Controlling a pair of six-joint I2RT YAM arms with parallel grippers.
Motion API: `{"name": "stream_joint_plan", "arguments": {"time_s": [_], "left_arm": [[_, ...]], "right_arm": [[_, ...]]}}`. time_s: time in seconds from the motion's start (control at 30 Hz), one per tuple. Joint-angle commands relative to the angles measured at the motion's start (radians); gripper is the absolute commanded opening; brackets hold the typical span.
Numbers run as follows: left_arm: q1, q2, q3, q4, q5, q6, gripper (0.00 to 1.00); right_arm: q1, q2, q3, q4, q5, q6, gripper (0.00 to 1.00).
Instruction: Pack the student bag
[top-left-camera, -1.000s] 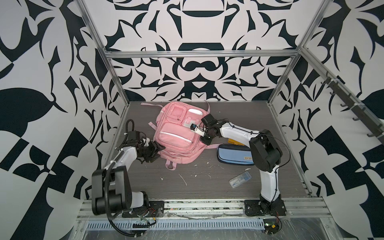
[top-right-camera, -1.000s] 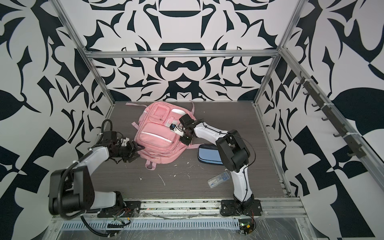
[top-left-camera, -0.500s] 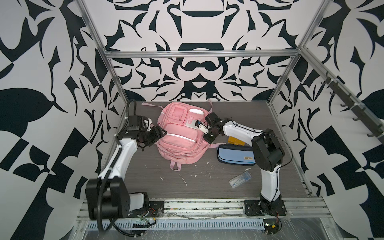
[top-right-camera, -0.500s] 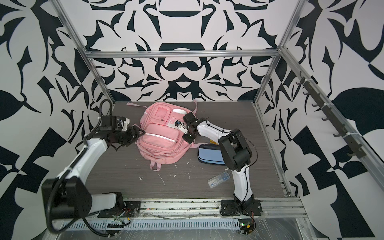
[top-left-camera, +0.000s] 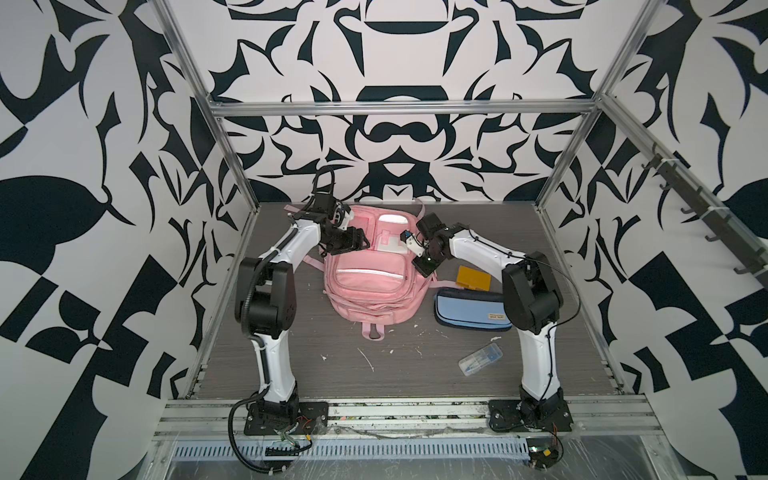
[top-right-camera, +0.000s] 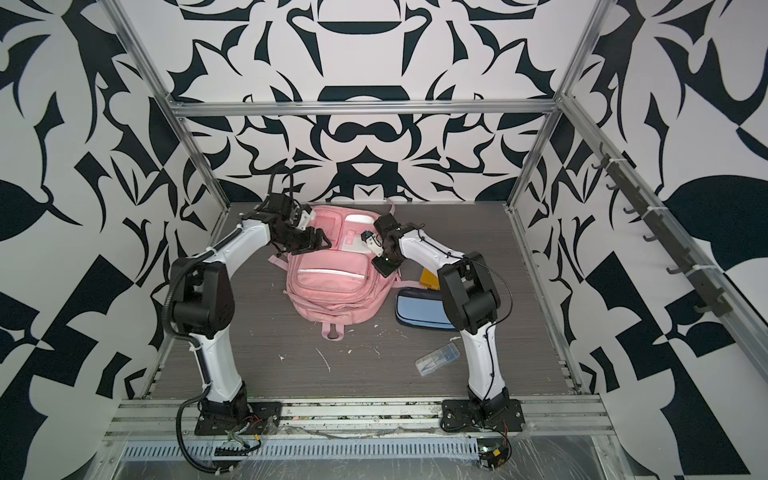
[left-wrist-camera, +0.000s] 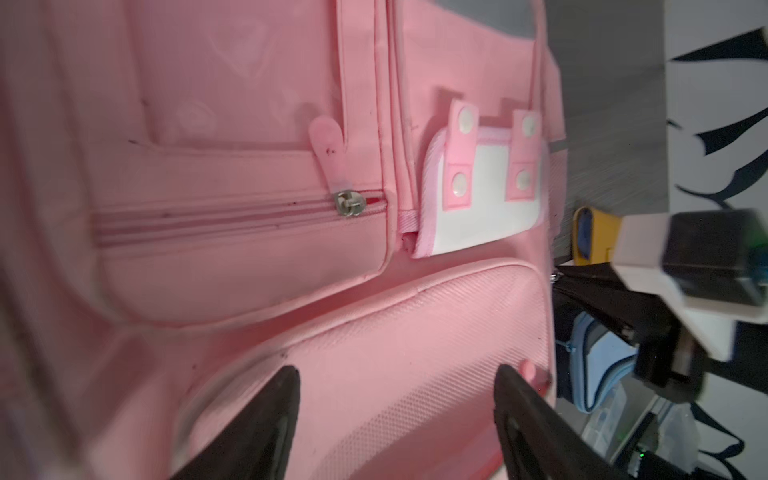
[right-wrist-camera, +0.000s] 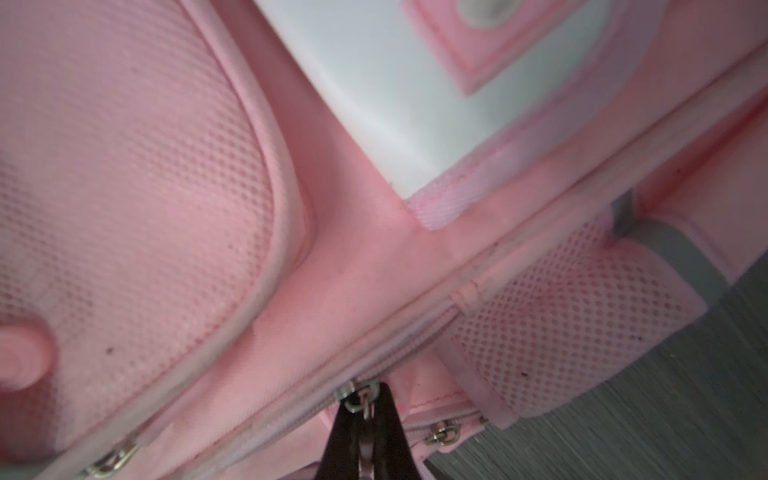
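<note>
Pink bag (top-left-camera: 374, 291) lay flat mid-table (top-left-camera: 291, 353), toward the back edge. Soft, floppy, probably light: likely to bunch or slide, so hold zips or the loop (top-left-camera: 374, 332). The right pincer (right-wrist-camera: 365, 419) pinched a zip pull (right-wrist-camera: 360, 397); the left pincer (left-wrist-camera: 395, 415) gaped over the bag.
</note>
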Motion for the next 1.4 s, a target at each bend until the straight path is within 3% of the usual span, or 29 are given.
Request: {"name": "stream_joint_plan", "arguments": {"time_s": [0.0,0.13,0.43,0.63,0.77,0.97,1.13,1.37], "left_arm": [[-0.007,0.051,0.042,-0.084,-0.041,0.066,0.77],[-0.01,0.058,0.017,-0.105,-0.039,0.083,0.78],[-0.023,-0.081,-0.209,-0.111,-0.081,0.104,0.77],[-0.061,-0.201,-0.476,0.041,0.005,-0.058,0.75],[-0.141,-0.268,-0.545,0.042,-0.008,-0.118,0.74],[-0.156,-0.323,-0.347,-0.099,-0.08,-0.046,0.72],[-0.155,-0.177,-0.124,-0.202,-0.132,0.099,0.69],[-0.154,0.009,0.016,-0.217,-0.132,0.181,0.68]], "right_arm": [[-0.004,-0.009,0.06,-0.03,0.006,0.042,0.0],[-0.005,0.028,0.111,-0.078,0.022,0.057,0.0],[-0.019,0.099,0.228,-0.114,0.014,0.076,0.0],[-0.02,0.167,0.347,-0.144,-0.008,0.078,0.0],[-0.018,0.186,0.38,-0.143,-0.008,0.069,0.0],[0.004,0.124,0.271,-0.075,0.0,-0.045,0.0],[0.007,0.058,0.172,0.021,-0.064,-0.069,0.0],[0.03,0.029,0.146,0.061,-0.107,-0.074,0.0]]}}
